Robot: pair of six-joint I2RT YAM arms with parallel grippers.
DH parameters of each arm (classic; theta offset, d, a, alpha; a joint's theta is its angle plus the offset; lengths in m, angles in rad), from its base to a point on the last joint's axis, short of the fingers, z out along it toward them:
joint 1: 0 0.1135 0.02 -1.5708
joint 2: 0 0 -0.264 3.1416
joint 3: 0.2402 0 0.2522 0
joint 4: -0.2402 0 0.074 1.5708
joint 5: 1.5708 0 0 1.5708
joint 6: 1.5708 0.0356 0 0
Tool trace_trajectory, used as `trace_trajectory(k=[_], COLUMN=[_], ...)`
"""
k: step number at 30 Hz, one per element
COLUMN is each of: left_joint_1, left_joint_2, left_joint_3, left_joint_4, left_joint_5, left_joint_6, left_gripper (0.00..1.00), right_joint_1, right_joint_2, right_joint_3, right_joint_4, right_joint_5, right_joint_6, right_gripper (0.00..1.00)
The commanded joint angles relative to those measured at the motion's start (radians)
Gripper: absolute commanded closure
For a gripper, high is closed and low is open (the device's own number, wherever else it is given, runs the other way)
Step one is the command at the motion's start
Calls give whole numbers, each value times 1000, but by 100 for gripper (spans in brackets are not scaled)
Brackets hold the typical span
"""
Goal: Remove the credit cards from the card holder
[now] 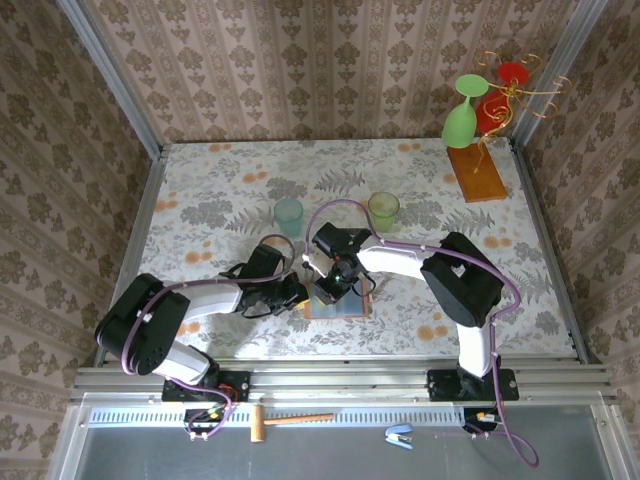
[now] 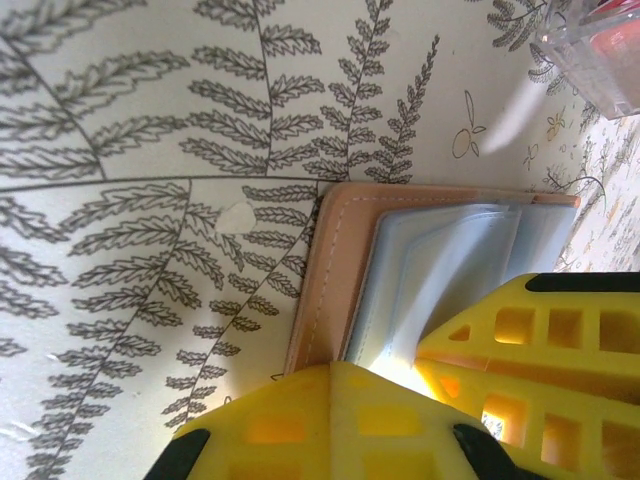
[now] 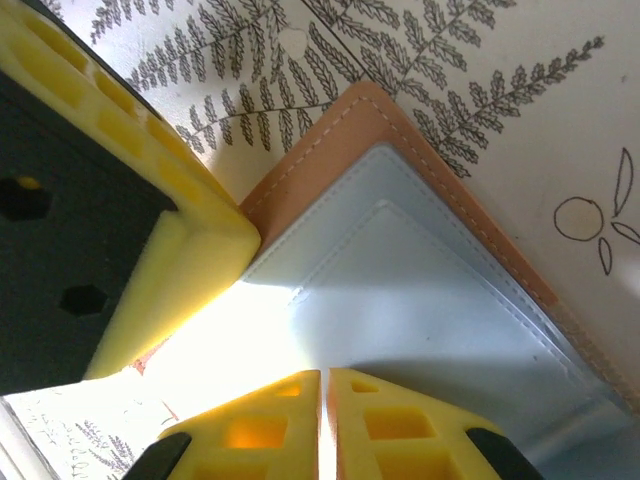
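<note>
Near the middle of the table's [image 1: 200, 200] front edge, the card holder [image 1: 348, 307] lies open, grey-blue pockets up. My left claw [image 2: 330, 372] is clenched at its tan rim. My right claw [image 3: 323, 378] is clenched too, tips over the pockets.

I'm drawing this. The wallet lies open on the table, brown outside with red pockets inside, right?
Not quite. The card holder lies open on the table, brown outside, but its inside pockets are grey-blue, not red. The right wrist view shows that.
</note>
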Motion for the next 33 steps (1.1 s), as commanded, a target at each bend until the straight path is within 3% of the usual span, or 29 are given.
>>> trace_trajectory(k=[1,8,12,16,22,24,29,31,32,33], left_joint_1=[-7,-6,4,18,33,49,103,127,137,147], left_joint_2=[-7,-16,-39,-69,-131,-146,-166,-176,-185,-193], left_joint_3=[-24,-5,81,163,282,303,344,348,347,346], left_joint_4=[-27,-40,-180,-309,-502,-536,-616,-620,-615,-613], left_joint_5=[-14,-12,-44,-90,-245,-288,-438,-485,-509,-543], left_joint_6=[-12,0,88,164,292,327,436,484,511,530], left_gripper=[96,95,93,87,62,56,36,11,2,0], right_joint_1=[7,5,3,-9,-26,-37,-101,-138,-163,-191], right_joint_2=[-2,-63,-147,-228,-369,-418,-530,-584,-607,-631], right_joint_3=[-25,-38,-91,-133,-188,-210,-265,-297,-317,-339], right_joint_4=[-76,-18,113,135,123,126,140,156,167,175], right_joint_5=[83,-19,-49,26,224,294,382,409,415,421], right_joint_6=[-5,21,47,45,20,19,40,53,60,64], right_gripper=[89,87,82,76,68,61,32,17,9,0])
